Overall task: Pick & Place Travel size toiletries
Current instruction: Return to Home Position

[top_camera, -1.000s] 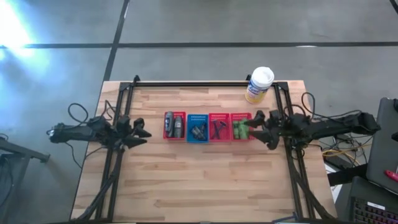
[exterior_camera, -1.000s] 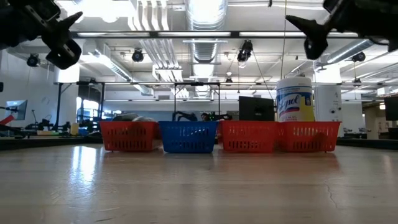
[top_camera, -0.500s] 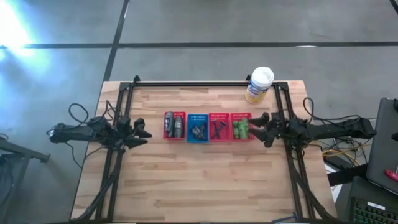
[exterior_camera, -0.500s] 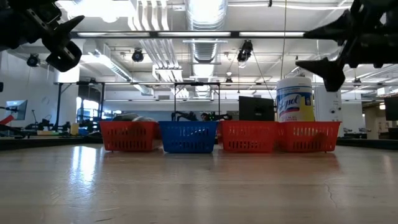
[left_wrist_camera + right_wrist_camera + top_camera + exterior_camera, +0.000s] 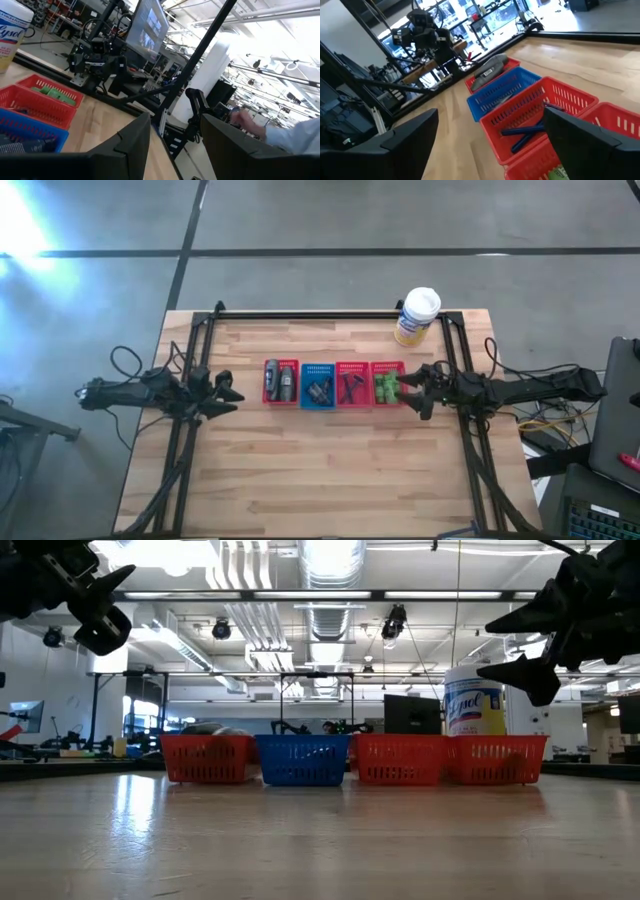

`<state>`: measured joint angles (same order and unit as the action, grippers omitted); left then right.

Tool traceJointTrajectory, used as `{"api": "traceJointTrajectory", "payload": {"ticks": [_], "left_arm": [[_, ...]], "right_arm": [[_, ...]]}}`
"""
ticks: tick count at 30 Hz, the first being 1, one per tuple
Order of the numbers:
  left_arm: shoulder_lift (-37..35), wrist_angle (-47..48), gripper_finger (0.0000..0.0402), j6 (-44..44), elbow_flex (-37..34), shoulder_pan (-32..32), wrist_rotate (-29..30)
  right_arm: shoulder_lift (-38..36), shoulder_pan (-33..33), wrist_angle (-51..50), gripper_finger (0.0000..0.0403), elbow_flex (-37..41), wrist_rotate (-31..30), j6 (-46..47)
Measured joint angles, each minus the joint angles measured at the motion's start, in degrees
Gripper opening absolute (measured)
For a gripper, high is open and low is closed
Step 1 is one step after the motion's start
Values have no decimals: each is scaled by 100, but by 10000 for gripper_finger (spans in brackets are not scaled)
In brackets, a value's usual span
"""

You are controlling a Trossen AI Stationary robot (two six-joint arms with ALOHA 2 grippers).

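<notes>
High view, homing step. The counter [image 5: 300, 480] carries a row of four baskets [image 5: 318, 366] across its middle, with a white-capped canister [image 5: 417, 315] at the far right. We judge the right arm should draw back to the right at its present height, well above the basket rims and away from the canister, nudging nothing.

The right claw [image 5: 408, 390] is empty, fingers spread wide, just right of the row. The left claw [image 5: 228, 393] is also empty, fingers parted, waiting left of the row and apart from it.

The travel size toiletries [image 5: 279, 380] we see all lie inside the baskets, between the two claws. The green packets [image 5: 386, 387] lie nearest the right claw, just to its left and below it.
</notes>
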<state>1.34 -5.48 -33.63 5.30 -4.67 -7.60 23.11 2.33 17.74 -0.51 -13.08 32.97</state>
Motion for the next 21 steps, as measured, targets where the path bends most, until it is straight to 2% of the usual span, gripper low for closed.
{"api": "traceJointTrajectory", "payload": {"ticks": [5, 14, 18, 21], "left_arm": [[0, 0, 181, 0, 0, 2, 0], [0, 0, 181, 0, 0, 2, 0], [0, -2, 181, 0, 0, 2, 0], [0, 1, 181, 0, 0, 4, -2]], "right_arm": [[2, 0, 0, 355, 0, 0, 2], [-7, 0, -14, 330, -1, 0, 2], [-491, -41, -309, 318, -5, -2, -15], [-1089, -67, -714, 310, -2, -21, -374]]}}
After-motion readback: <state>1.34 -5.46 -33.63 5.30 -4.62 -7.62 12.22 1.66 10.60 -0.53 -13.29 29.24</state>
